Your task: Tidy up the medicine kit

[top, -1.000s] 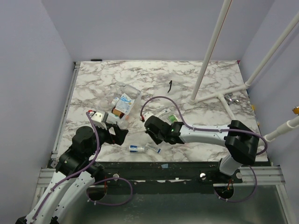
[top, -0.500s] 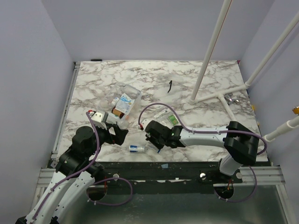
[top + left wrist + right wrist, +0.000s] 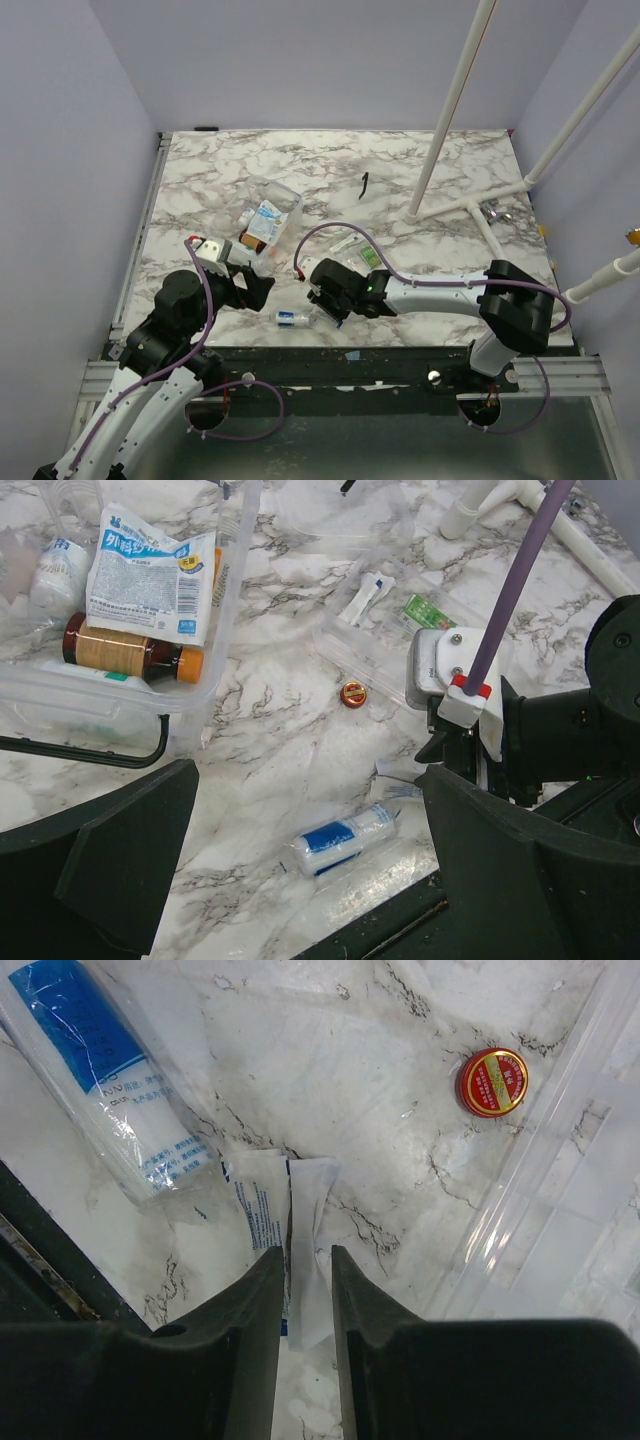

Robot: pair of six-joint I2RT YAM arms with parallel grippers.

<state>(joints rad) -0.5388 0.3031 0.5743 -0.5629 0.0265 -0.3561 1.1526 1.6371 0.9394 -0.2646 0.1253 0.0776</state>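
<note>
Near the table's front edge lie two white sachets (image 3: 262,1200) beside a blue-and-white bandage roll (image 3: 95,1080) (image 3: 295,319). My right gripper (image 3: 305,1255) (image 3: 325,302) points down at them, its jaws drawn narrow with the right-hand white sachet (image 3: 312,1210) between them, not yet gripped. A small red tin (image 3: 492,1082) (image 3: 352,692) lies just beyond. The clear kit box (image 3: 235,610) (image 3: 285,200) holds a printed pouch (image 3: 150,570) and a brown bottle (image 3: 125,655). My left gripper (image 3: 310,880) (image 3: 258,290) hovers open to the left of the roll (image 3: 345,840), holding nothing.
A clear lid (image 3: 570,1210) (image 3: 350,245) lies right of the tin, with a green packet (image 3: 428,610) on it. A small black item (image 3: 365,184) sits mid-table. A white pipe frame (image 3: 450,110) stands at the back right. The table's front edge (image 3: 380,345) is close to the roll.
My right gripper has moved slightly toward the near edge, down onto the sachets beside the bandage roll. The left arm has not moved.
</note>
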